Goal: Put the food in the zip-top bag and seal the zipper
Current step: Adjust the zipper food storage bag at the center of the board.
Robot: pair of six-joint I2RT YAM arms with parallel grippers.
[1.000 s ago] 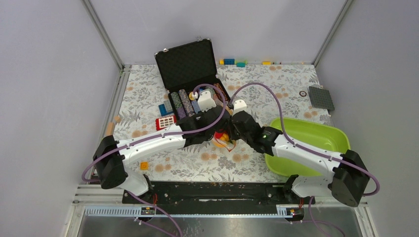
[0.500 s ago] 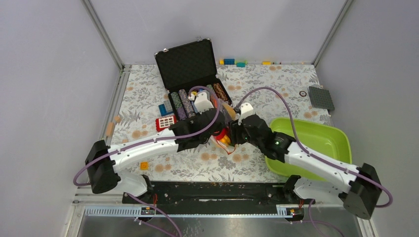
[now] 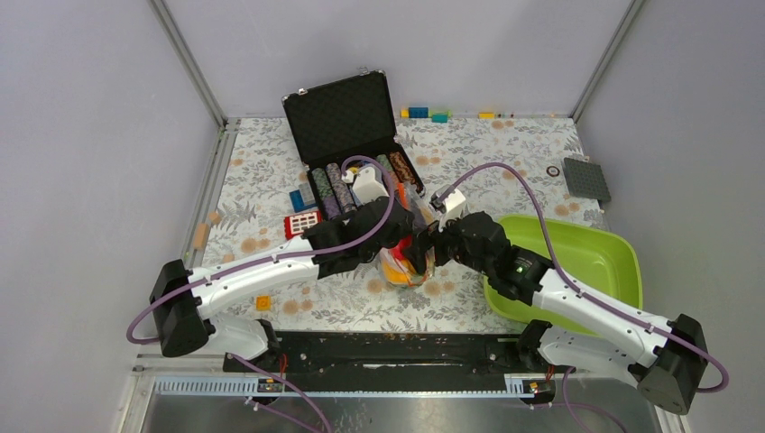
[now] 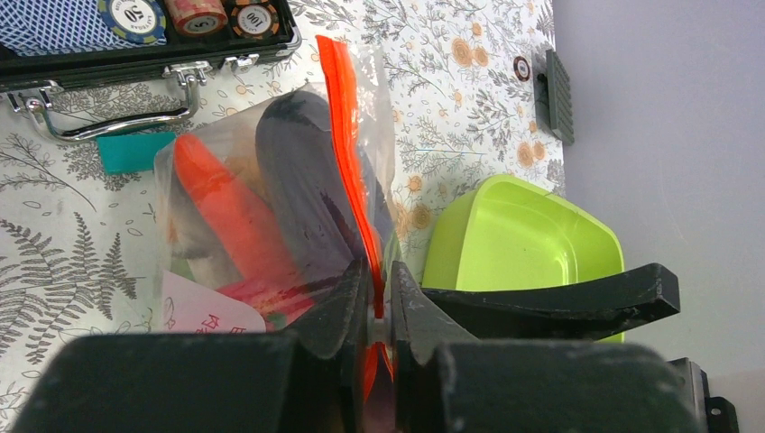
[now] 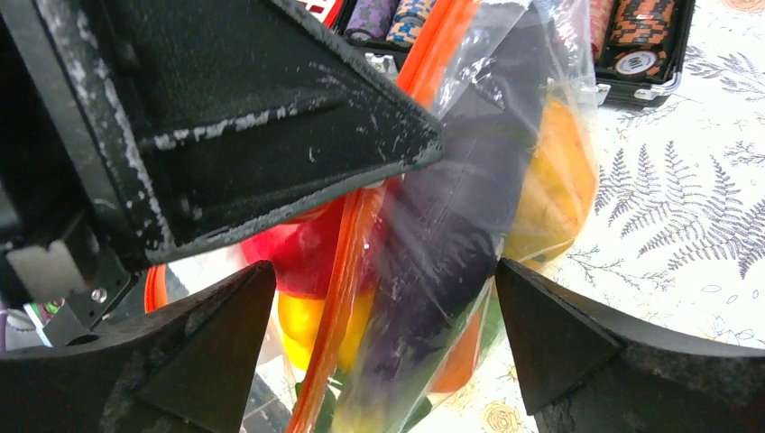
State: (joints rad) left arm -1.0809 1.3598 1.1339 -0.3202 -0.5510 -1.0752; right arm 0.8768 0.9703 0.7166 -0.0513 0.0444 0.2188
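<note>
Food (image 4: 230,212) bagged, seal pending, just in front of the poker case (image 3: 341,115).
Left pincer (image 4: 376,278) is clamped on the zipper (image 4: 345,135); right pincer (image 5: 381,271) stands wide apart astride the zip-top bag (image 5: 469,225). I'd close it on the strip beside the left and slide along, keeping it taut. Case chips (image 4: 144,11) read 50 and 100.

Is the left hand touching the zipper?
Touching. The left wrist view shows the left hand closed on the zipper, the orange strip pinched between its jaws with no gap.
</note>
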